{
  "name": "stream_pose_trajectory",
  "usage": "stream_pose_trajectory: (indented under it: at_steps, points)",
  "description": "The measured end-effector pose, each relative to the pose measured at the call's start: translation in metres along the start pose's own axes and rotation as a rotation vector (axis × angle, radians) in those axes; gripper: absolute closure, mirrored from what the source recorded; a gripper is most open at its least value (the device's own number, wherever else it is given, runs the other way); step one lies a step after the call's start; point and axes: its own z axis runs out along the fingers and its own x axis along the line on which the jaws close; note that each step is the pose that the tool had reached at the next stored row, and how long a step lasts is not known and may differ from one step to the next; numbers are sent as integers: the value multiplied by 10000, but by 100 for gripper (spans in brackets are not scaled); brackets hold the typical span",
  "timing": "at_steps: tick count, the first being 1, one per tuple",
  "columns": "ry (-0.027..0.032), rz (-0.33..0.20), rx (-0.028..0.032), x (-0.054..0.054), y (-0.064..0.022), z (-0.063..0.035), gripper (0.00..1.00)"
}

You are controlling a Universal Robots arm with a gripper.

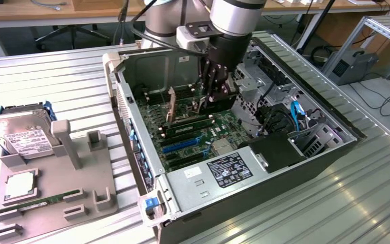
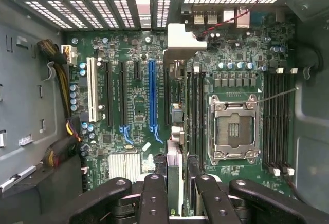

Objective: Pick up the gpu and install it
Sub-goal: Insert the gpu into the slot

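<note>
Wrist view: end effector [image 2: 176, 196] grips gpu [image 2: 174, 111] edge-on above motherboard [image 2: 128, 106].

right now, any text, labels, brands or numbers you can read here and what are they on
None can be read as words.
Black label on the computer case's metal cover: white print and symbols, too small.
White sticker beside it: blurred.
Hard drive label: lines of print and a barcode, unreadable.
Motherboard markings in the wrist view: too small.
</note>
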Motion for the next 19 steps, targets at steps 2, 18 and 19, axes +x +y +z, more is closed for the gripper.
stream_pose_trajectory:
  at_steps: [2,18,19]
  points:
    - [0,0,0,161,-2,54,74]
    - [1,0,0,207,122,168,74]
    - [1,0,0,208,123,171,74]
